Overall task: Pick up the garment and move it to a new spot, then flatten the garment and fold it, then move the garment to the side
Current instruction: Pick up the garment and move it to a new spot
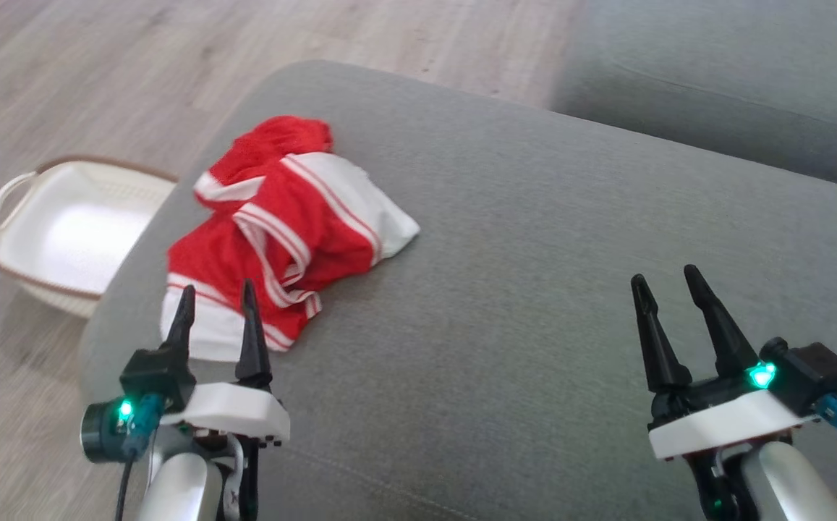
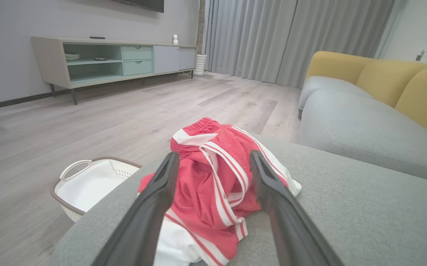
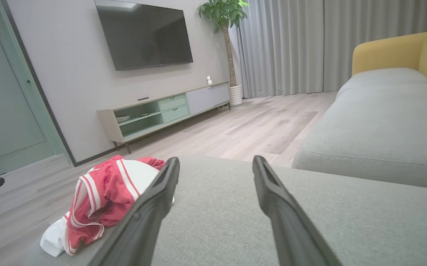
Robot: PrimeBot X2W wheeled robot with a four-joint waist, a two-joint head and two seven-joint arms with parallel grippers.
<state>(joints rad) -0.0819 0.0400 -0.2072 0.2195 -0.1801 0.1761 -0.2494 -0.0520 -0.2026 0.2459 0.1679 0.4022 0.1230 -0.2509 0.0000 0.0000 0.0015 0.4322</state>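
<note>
garment [image 1: 295, 217] at cushion [image 1: 534, 289] left edge | open room rightward | left gripper [image 1: 218, 288], right gripper [image 1: 664, 275] parted

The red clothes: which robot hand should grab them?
Probably the left. The left gripper, open, points straight at the crumpled garment, fingertips at its near edge. The right gripper, also open, sits over bare cushion well off to the side.
</note>
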